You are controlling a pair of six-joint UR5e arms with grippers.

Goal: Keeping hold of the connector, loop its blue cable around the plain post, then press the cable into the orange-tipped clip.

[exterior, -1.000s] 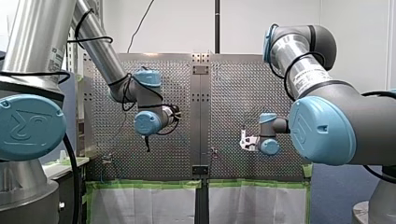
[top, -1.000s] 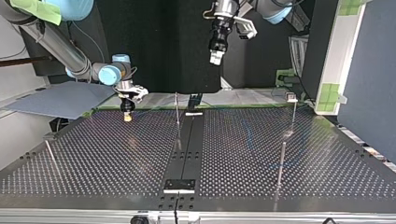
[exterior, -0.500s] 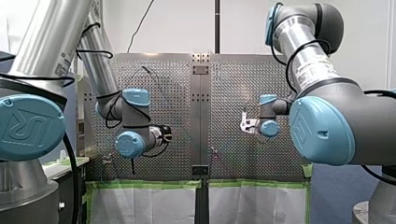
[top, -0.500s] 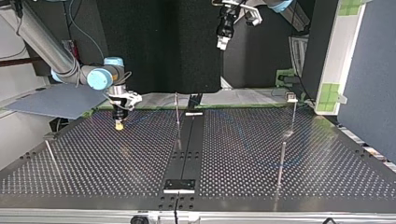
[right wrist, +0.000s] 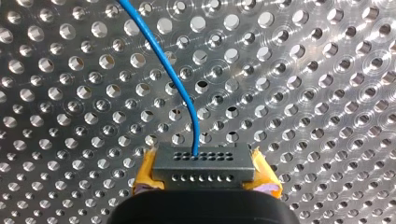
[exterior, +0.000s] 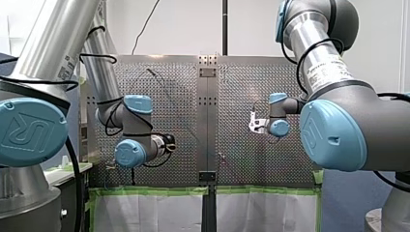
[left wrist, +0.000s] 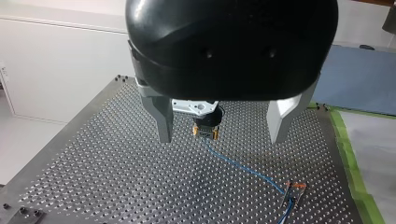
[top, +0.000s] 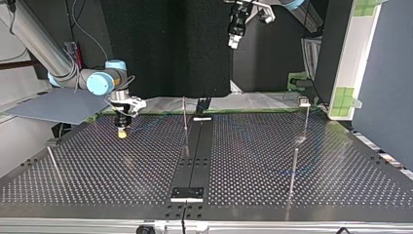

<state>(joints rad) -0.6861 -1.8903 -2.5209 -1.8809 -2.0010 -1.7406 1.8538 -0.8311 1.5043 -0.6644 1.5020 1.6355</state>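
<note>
The perforated table (top: 341,165) carries several thin upright posts (top: 294,168); I cannot tell which is the plain post. My left gripper (left wrist: 222,139) hangs high over the table, fingers wide apart and empty. My right gripper (top: 122,132) hovers low toward the arm-side edge, its yellow pads (right wrist: 144,176) clamped on the grey connector (right wrist: 203,164). The blue cable (right wrist: 180,84) leaves the connector and trails across the table to the orange-tipped clip (left wrist: 295,187). I judge tension the main risk: a wide swing could pull the thin cable taut and drag the connector from the pads. Carried too high, the loop could slip over the post's top.
</note>
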